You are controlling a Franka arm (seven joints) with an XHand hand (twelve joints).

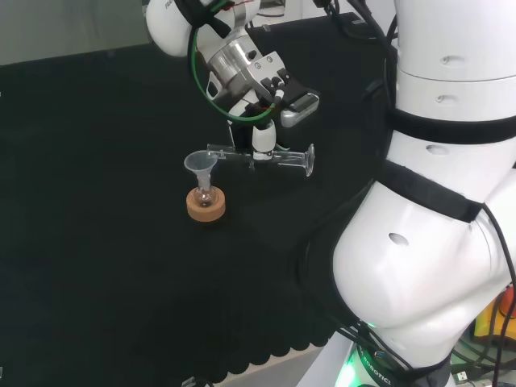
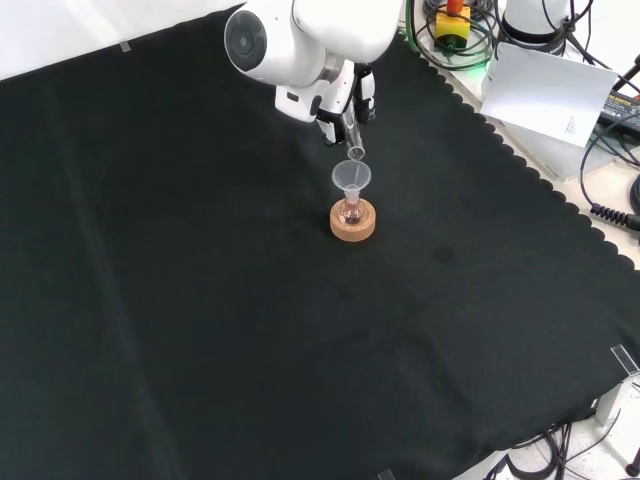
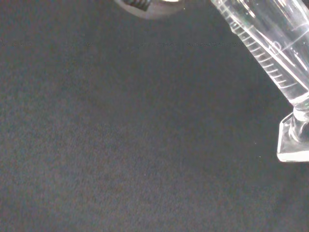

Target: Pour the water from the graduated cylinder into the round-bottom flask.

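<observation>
The hand [image 1: 262,133] is shut on a clear graduated cylinder [image 1: 262,156] and holds it nearly level in the head view, its mouth over a clear funnel [image 1: 200,164] and its foot [image 1: 309,160] pointing right. The funnel sits in a small round-bottom flask [image 1: 205,194] on a cork ring [image 1: 206,205]. In the front view the cylinder's mouth [image 2: 355,152] hangs just above the funnel [image 2: 351,178], with the flask [image 2: 351,212] and cork ring [image 2: 353,222] below the hand [image 2: 343,105]. The wrist view has the cylinder's scale [image 3: 270,55] and its foot [image 3: 294,140] close up.
Black cloth [image 2: 200,300] covers the bench. The arm's white links [image 1: 435,201] stand at the right of the head view. A white box [image 2: 548,85] and cables [image 2: 610,190] lie beyond the cloth's scalloped edge at the right of the front view.
</observation>
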